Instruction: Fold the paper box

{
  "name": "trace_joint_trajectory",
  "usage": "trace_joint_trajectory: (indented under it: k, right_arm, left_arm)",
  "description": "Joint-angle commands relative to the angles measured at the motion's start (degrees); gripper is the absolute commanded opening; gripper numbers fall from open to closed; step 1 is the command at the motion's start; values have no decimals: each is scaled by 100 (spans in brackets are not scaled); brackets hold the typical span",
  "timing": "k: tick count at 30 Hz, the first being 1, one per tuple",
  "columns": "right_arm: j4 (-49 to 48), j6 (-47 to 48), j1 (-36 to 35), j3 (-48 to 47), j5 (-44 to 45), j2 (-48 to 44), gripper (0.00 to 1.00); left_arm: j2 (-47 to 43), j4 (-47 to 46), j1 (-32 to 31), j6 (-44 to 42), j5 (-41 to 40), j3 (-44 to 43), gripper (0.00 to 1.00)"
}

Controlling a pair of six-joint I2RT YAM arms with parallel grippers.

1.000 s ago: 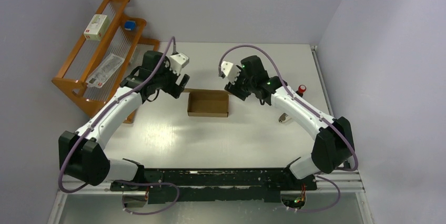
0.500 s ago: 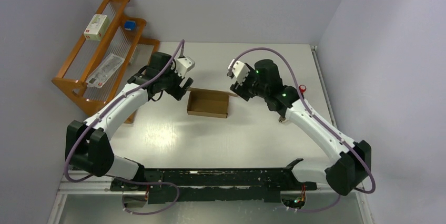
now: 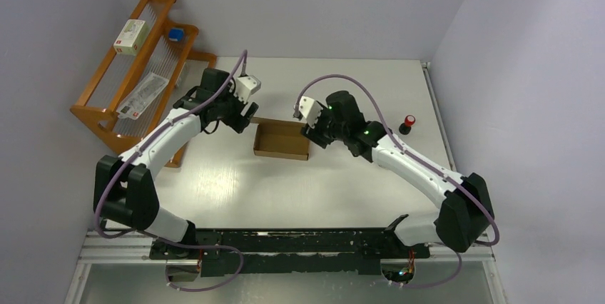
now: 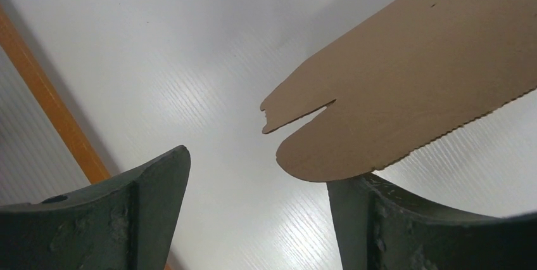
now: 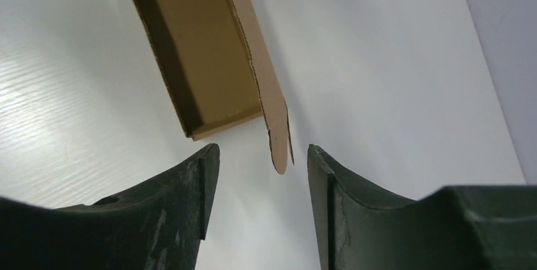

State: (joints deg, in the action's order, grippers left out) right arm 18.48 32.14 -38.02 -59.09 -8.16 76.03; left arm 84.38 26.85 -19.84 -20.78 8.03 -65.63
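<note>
The paper box (image 3: pixel 282 140) is a shallow brown cardboard tray, open on top, lying mid-table. Its back flap (image 3: pixel 265 121) lies along the far edge. My left gripper (image 3: pixel 246 115) hangs open at the box's far left corner. In the left wrist view the flap's rounded tab (image 4: pixel 354 143) reaches the tip of one finger (image 4: pixel 380 219), and the gap of the left gripper (image 4: pixel 259 181) holds nothing. My right gripper (image 3: pixel 312 135) is open at the box's right end. In the right wrist view the box (image 5: pixel 202 48) lies ahead, and a narrow tab (image 5: pixel 278 146) points into the mouth of the right gripper (image 5: pixel 263 156), touching neither finger.
A wooden rack (image 3: pixel 135 68) stands at the back left with a small white box (image 3: pixel 132 36), a blue item (image 3: pixel 175 33) and a flat packet (image 3: pixel 143 95). A small red-capped object (image 3: pixel 408 123) sits on the table right of the right arm. Walls close in at the back and right.
The right arm moved a little back left, keeping its gripper at the box's right end and uncovering more of the red-capped object. The left gripper shifted slightly at the far left corner and narrowed a little.
</note>
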Motion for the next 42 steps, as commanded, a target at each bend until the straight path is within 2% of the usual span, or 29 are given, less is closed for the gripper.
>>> trace_joint_trajectory:
  k: [1,12,25,42]
  right_arm:
    - [-433,16,-4,52,482,287,54]
    - [-801,174,120,204,595,723,36]
    - [-1066,282,533,354,-201,834,30]
    - [-1185,396,661,199,-609,1032,23]
  left_arm:
    - [128,-87,59,-145,385,-313,82]
    - [473,235,59,-273,551,-657,69]
    - [670,97,108,-668,845,-681,71]
    - [555,14,311,-776,1254,-558,66]
